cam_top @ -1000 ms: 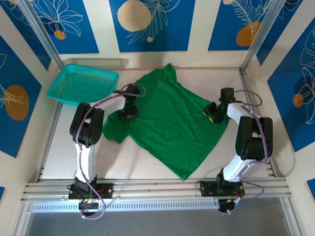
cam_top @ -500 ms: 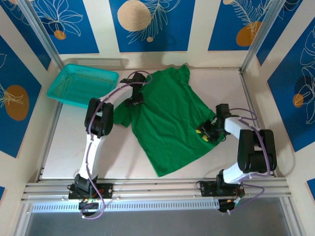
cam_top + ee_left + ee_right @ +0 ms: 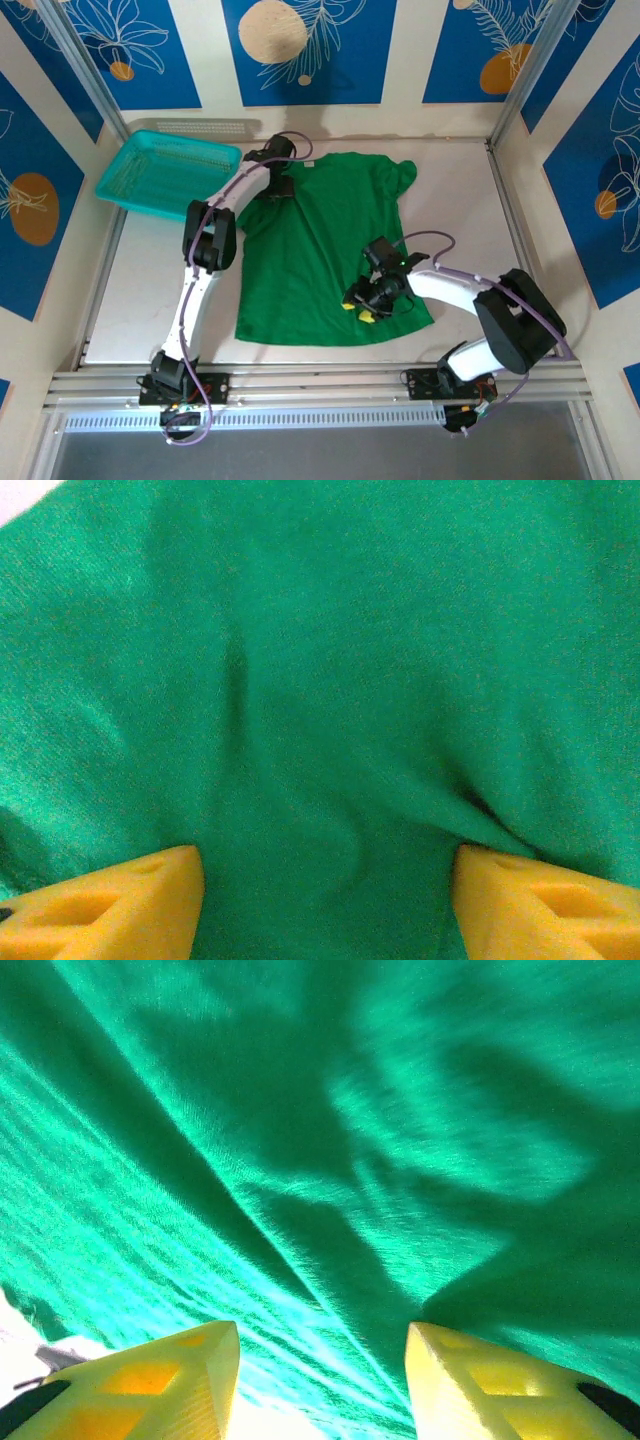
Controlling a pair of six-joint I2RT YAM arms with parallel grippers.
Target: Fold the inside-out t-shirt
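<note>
On the table (image 3: 140,290) a green t-shirt (image 3: 320,250) lies spread; left gripper (image 3: 325,875) and right gripper (image 3: 322,1355) sit over it, jaws apart.

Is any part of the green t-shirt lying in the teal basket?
No, the t-shirt lies spread on the table, apart from the basket.

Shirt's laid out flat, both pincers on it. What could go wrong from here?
Right pincer sits low on the t-shirt near its hem: if cloth snags its fingers, pulling away could rumple the flat body. Left pincer works at the far shoulder, close to the teal basket: a wide swing might knock it.
</note>
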